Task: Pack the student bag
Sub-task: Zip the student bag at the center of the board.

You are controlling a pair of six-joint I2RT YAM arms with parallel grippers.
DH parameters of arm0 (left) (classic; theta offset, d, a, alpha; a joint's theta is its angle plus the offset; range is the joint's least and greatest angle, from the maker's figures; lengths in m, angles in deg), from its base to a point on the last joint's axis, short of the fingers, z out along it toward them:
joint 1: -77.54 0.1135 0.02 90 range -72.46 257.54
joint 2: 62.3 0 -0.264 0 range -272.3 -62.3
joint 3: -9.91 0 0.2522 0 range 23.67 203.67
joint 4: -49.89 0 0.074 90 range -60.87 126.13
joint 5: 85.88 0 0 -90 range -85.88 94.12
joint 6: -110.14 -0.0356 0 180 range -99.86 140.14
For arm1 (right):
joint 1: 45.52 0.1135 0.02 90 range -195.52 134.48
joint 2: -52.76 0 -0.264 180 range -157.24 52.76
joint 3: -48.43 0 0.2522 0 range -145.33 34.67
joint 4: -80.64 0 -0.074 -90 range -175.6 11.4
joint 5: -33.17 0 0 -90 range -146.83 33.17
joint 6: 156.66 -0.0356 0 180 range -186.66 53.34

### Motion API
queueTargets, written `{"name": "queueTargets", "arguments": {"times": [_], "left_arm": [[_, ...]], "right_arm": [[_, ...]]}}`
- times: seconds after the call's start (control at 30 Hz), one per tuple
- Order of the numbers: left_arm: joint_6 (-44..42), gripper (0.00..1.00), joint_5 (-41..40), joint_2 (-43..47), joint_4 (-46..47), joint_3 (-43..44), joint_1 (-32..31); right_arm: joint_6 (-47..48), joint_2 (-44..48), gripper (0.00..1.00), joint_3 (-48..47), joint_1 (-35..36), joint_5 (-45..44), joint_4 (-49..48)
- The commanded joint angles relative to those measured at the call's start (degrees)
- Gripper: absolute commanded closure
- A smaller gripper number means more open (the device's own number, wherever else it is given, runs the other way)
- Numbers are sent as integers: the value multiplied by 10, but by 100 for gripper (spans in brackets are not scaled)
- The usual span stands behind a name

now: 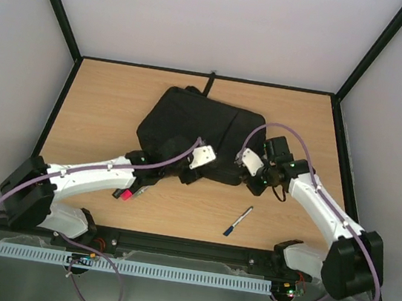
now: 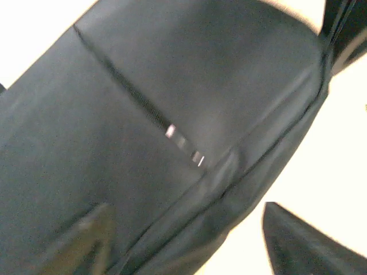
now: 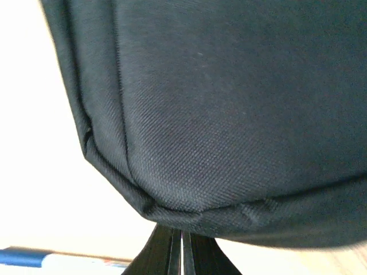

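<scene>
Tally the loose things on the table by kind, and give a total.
Bag: 1
Pen: 1
Small pink-and-black item, kind unclear: 1
Greyish pen-like item: 1
Total: 4

We are stretching our left arm low toward the near edge of the student bag. Our left gripper is hanging over that edge with its fingers standing well apart. Our right arm is bending in toward the bag's near right corner, where our right gripper is pressing its fingers tightly together.
</scene>
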Motion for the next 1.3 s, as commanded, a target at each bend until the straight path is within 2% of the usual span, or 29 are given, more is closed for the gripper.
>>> {"name": "queueTargets", "arguments": {"times": [0.0, 0.17, 0.33, 0.37, 0.47, 0.53, 0.6, 0.67, 0.8, 1.03, 1.2, 1.27], "left_arm": [[35, 2, -49, 41, 56, -20, -38], [127, 0, -131, 53, 118, -47, -56], [236, 0, -223, 75, 201, -100, -54], [234, 1, -215, 78, 206, -107, -51], [188, 3, -98, 91, 209, -113, -46], [153, 9, -67, 94, 197, -117, -59], [102, 15, -90, 93, 184, -126, -97], [48, 17, -126, 85, 183, -140, -151], [15, 20, -174, 33, 163, -131, -208], [-5, 27, -182, -17, 216, -133, -214], [-33, 35, -182, -71, 230, -105, -213], [-46, 41, -182, -88, 241, -99, -213]], "right_arm": [[-40, 53, 99, 8, 64, 63, 86], [-59, 51, 99, 15, 128, 72, 81], [-51, 15, 99, 12, 132, 73, 71], [-50, 7, 99, 10, 132, 69, 68], [-47, -12, 99, 2, 132, 70, 67], [-46, -17, 99, -2, 132, 72, 68], [-44, -19, 99, -6, 132, 73, 71], [-42, -19, 99, -7, 131, 71, 71], [-43, -17, 99, -8, 131, 75, 73], [-44, -16, 99, -6, 131, 84, 77], [-45, -15, 99, -6, 131, 92, 80], [-44, -16, 99, -6, 131, 94, 80]]}}
